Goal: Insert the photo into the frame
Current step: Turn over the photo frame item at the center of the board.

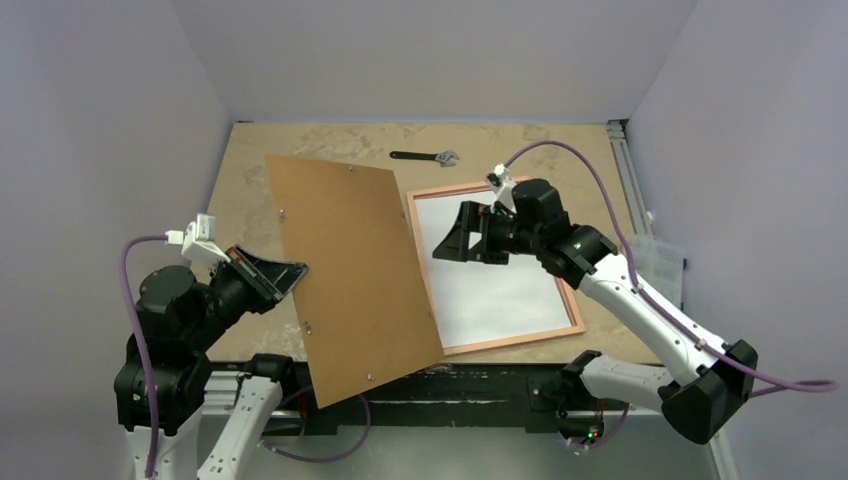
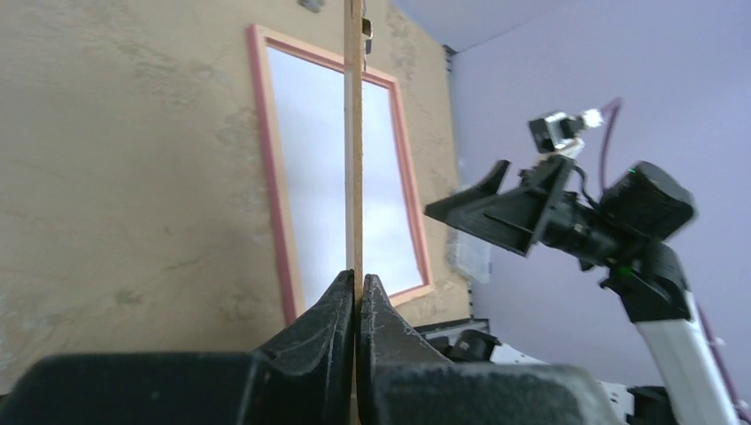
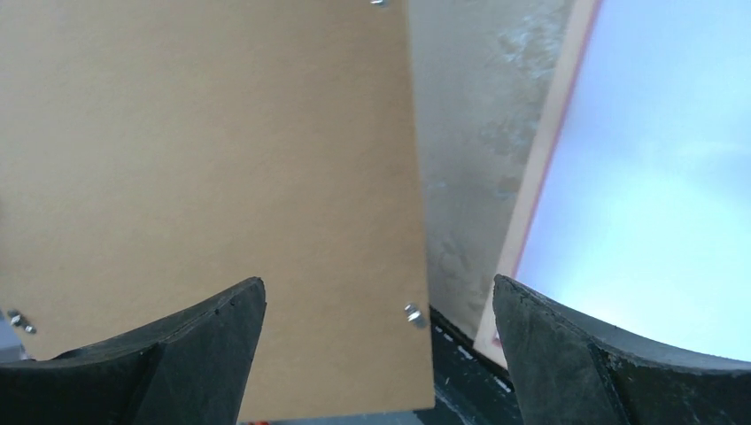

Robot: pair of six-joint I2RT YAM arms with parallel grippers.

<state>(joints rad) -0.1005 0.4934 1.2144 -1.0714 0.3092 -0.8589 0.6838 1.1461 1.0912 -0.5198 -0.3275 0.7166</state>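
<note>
The photo point(image 1: 490, 290) is lying white back up inside the thin pink frame point(image 1: 510, 341), at 3 o'clock of the tilted brown board point(image 1: 350, 270); light and bendy, it is likely needing a gentle edge pinch. The left gripper point(image 1: 295, 272) is pinching the stiff board's rim, and the right gripper point(image 1: 450, 235) is hovering spread over the smooth sheet

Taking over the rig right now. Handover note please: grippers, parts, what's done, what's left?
Left gripper: shut on the edge of the brown backing board, holding it raised and tilted.
Right gripper: open, holding nothing, above the frame.
The frame lies flat at right; the photo appears to sit in it, white back up.
To do: probably lower the board onto the frame.
</note>
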